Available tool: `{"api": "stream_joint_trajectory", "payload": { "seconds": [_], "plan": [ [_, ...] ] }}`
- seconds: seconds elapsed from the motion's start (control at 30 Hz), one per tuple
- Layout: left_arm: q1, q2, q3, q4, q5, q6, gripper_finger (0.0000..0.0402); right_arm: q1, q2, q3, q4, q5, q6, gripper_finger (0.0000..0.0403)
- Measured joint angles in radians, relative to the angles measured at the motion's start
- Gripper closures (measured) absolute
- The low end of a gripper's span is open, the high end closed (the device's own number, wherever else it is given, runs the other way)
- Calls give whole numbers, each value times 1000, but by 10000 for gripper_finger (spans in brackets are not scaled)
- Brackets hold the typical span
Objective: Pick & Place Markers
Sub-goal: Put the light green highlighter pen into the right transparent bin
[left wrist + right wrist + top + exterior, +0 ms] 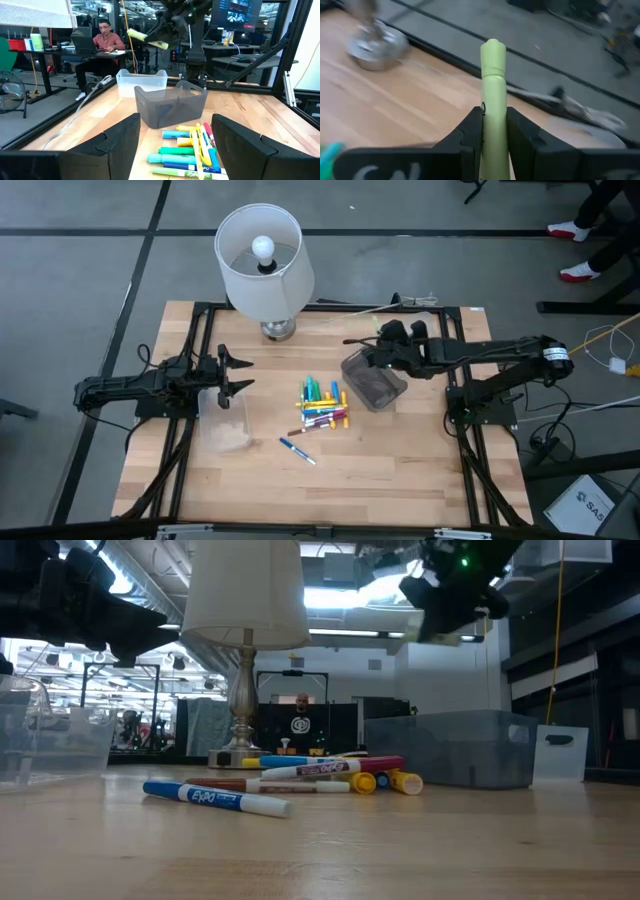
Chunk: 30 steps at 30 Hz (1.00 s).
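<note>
Now we hold a light green marker (493,100) clamped in our right gripper (494,131), high over the grey bin (372,383). Released off-centre, it could clip the rim and bounce out. Other markers (322,404) lie piled mid-table; one blue marker (214,797) reads "EXPO". Our left gripper (232,373) waits open above the clear bin (225,423).

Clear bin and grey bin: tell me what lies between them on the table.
In the high view, the marker pile lies between the clear bin and the grey bin, with one blue marker apart toward the front edge.
</note>
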Motion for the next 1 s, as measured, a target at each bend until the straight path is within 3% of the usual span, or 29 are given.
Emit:
{"api": "stream_joint_trajectory", "payload": {
  "seconds": [0.33,1.0],
  "plan": [
    [0,0,0,0,0,-1,160,-97,0,0,-271,-14,165,336],
    [0,0,0,0,0,0,160,-232,0,-33,-405,-89,187,336]
  ]
}}
